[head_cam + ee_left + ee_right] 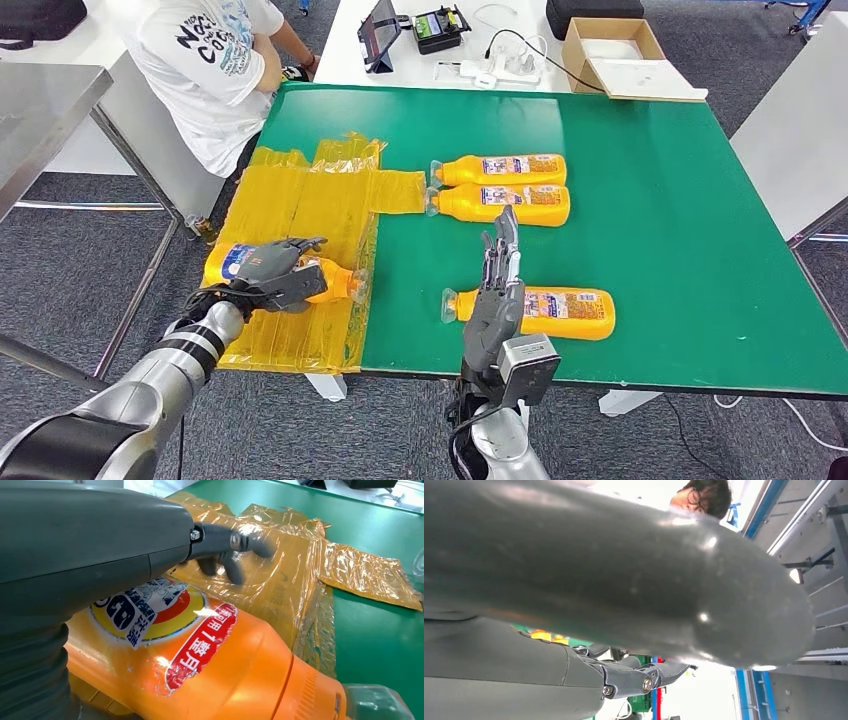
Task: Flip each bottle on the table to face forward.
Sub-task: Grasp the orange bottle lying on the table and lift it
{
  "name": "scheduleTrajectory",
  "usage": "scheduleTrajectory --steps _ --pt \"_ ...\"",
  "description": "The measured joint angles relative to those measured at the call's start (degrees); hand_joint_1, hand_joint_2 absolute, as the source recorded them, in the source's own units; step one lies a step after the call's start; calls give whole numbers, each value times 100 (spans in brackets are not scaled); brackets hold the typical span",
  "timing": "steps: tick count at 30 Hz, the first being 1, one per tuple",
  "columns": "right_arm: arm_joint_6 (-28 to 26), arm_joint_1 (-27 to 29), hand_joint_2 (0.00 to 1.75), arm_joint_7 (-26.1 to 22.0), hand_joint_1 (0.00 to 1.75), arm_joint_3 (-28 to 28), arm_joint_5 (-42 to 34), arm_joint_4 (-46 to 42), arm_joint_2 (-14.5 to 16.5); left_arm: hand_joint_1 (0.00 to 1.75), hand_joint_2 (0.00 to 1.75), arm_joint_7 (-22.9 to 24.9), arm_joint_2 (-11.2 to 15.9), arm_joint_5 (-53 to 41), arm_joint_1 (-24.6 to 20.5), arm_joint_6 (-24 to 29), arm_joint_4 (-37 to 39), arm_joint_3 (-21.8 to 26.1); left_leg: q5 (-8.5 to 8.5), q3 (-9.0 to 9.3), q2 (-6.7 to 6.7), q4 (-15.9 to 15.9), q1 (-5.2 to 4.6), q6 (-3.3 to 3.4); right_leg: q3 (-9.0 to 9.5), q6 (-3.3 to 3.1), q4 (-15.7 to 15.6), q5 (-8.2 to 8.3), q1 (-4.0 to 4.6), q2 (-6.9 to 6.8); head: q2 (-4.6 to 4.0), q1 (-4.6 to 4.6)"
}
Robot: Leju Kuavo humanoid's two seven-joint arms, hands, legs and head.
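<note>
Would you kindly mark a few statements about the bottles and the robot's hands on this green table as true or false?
1. Four orange bottles lie on the table. True.
2. The left hand rests on a bottle over the yellow plastic sheet. True.
3. The right hand grips a bottle. False: its fingers are straight, holding nothing, above the nearest bottle.
4. The bottle pair stands upright. False: both lie on their sides.
5. The cardboard box sits on the green table. False: it is on the white table behind.
</note>
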Motion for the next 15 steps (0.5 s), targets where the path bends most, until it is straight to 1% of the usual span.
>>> scheduleTrajectory --steps 6,10,12,15 --pt "2 0 0 0 0 -2 -1 4 4 0 175 0 0 0 1 0 0 0 0 0 0 0 0 0 0 0 0 0 0 0 0 0" --pt "11 -2 0 0 0 -19 -3 62 11 0 0 2 1 -2 7 -1 1 0 -1 0 0 0 1 0 -1 -1 0 -1 1 0 0 1" --pt "47 -13 0 0 0 -32 -15 110 13 0 0 7 2 7 10 -62 10 -1 -1 0 0 0 1 0 -1 -1 0 -1 1 0 0 2" --pt "139 -87 0 1 0 -57 -51 204 37 0 0 -123 2 292 4 -383 38 4 0 3 -1 0 0 0 4 -1 0 -1 0 0 0 1"
